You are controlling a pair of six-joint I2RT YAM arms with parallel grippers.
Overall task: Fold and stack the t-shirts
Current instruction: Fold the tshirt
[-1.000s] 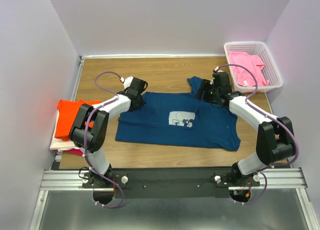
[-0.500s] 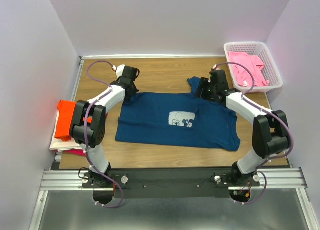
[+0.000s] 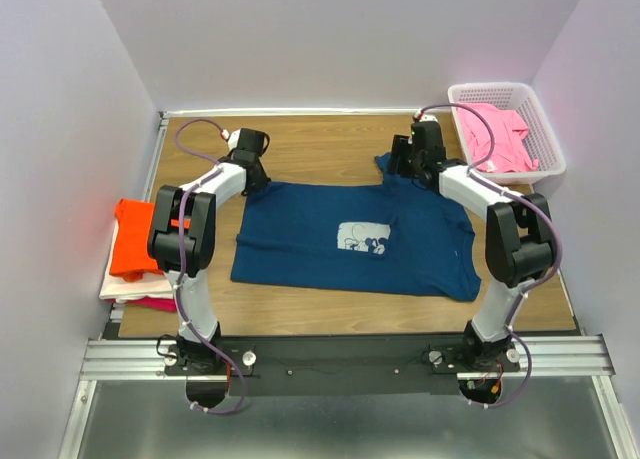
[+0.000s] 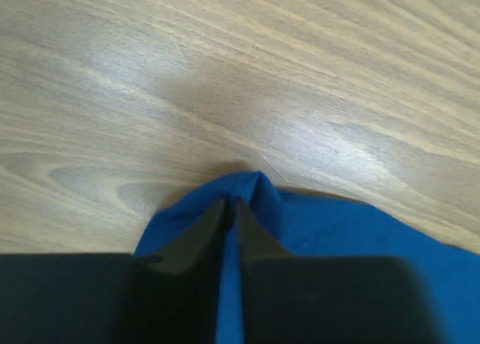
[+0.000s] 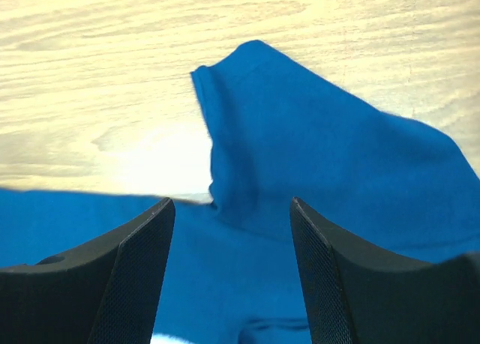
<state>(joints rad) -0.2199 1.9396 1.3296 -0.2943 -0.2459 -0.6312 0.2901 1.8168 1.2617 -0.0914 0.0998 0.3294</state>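
Now, overhead, the navy t-shirt [image 3: 350, 239] is lying spread flat on the table [image 3: 320, 144], an orange tee [image 3: 135, 237] is topping the pile at the left edge, and a pink tee [image 3: 495, 137] is sitting in the basket [image 3: 552, 151]. Only the left wrist view is showing the left gripper [image 4: 231, 203] pinching a raised fold at the shirt's edge, while the right wrist view is showing the right gripper [image 5: 231, 203] hanging with jaws spread wide over the sleeve, gripping nothing

I see the t-shirt [image 3: 350, 239] as soft matt cloth. The table [image 3: 320, 144] is smooth wood with a slight sheen, and the basket [image 3: 548, 131] is white plastic. The right gripper [image 5: 228, 201] has matt black, mesh-textured fingers [image 5: 127, 284].
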